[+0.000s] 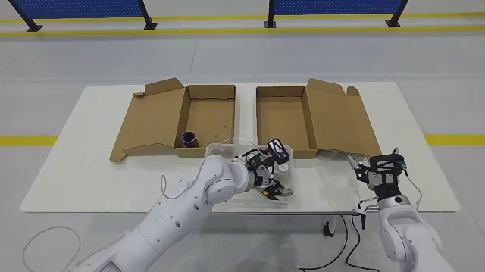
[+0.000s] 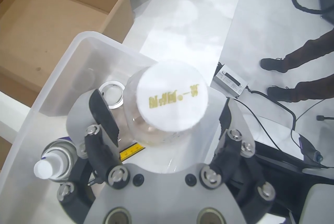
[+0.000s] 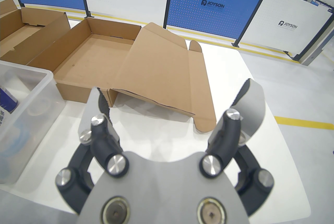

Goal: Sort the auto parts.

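Table [image 1: 91,166]: white; it carries both boxes and the bin.
Right box [image 3: 91,58]: open cardboard, lying beyond the tips of the right gripper's fingers. Its folded-out lid is the part nearest them, and its brown floor shows.
Left box [image 1: 208,113]: open cardboard, well beyond the left gripper's fingers. A dark cylinder [image 1: 188,137] stands in its near corner.
Clear bin [image 2: 78,45]: see-through plastic, around the left gripper's fingers and near the right box.
Right gripper [image 3: 172,86]: fingers spread wide with nothing between them, above the table's near edge, well apart from the bin.
Left gripper [image 2: 161,110]: inside the bin, fingers spread around the jar, not gripping it.
Jar [image 2: 172,99]: clear, white-capped, between the fingers, cap tilted out past the fingertips.
Spray can [image 2: 56,157]: white nozzle, upright in the bin, just outside one finger's base.
Metal ring [image 2: 112,97]: on the bin floor, just past that same finger's tip.
Yellow strip [image 2: 131,150]: on the bin floor, between the fingers, under the jar.
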Motion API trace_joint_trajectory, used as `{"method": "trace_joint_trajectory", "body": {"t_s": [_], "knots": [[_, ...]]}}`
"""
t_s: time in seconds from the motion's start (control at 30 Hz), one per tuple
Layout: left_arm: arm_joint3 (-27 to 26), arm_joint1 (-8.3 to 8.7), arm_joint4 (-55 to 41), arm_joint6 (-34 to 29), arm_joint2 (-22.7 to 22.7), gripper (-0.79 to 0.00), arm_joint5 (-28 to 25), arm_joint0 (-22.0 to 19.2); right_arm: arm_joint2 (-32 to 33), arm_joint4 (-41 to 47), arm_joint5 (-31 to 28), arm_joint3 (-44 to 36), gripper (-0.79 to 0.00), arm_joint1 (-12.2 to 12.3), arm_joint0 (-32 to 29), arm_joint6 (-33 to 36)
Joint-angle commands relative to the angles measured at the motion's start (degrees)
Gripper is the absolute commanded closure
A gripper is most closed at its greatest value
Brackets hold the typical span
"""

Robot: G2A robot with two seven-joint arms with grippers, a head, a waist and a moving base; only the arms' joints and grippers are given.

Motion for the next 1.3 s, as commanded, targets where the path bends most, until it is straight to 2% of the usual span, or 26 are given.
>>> {"method": "trace_joint_trajectory", "body": {"t_s": [0.0,0.07,0.1,0.13,0.2,0.23,0.33,0.37,0.9,1.27], "knots": [[0.4,-0.10,0.0,0.0,0.1,-0.686,0.1,-0.1,0.0,0.0,0.0,0.0,-0.785,0.0,0.0,0.0],[0.7,-0.21,-0.1,0.0,0.1,-0.646,0.2,-0.3,0.0,0.0,0.0,0.0,-0.785,0.0,0.0,0.0],[0.9,-0.26,0.0,0.0,0.1,-0.434,0.2,-0.3,0.0,0.0,0.0,0.0,-0.785,0.0,0.0,0.0],[1.0,-0.30,0.0,-0.1,0.1,-0.369,0.2,-0.4,0.0,0.0,0.0,0.0,-0.785,0.0,0.0,0.0],[1.1,-0.37,0.1,0.0,0.1,-0.342,0.3,-0.4,0.0,0.0,0.0,0.0,-0.785,0.0,0.0,0.0],[1.2,-0.40,0.2,0.0,0.1,-0.299,0.3,-0.4,0.0,0.0,0.0,0.0,-0.785,0.0,0.0,0.0],[1.5,-0.47,-0.3,-0.2,-0.1,-0.055,0.1,-0.4,0.0,0.0,0.0,0.0,-0.785,0.0,0.0,0.0],[1.6,-0.47,-0.3,-0.3,-0.2,0.000,0.1,-0.4,0.0,0.0,0.0,0.0,-0.785,0.0,0.0,0.0],[-0.3,-0.17,2.7,1.1,-1.7,0.000,-0.6,0.4,0.0,0.0,0.0,0.0,-0.785,0.0,0.0,0.0],[-5.6,1.27,4.1,1.9,-5.9,0.000,-3.5,2.9,0.0,0.0,0.0,0.0,-0.785,0.0,0.0,0.0]]}}
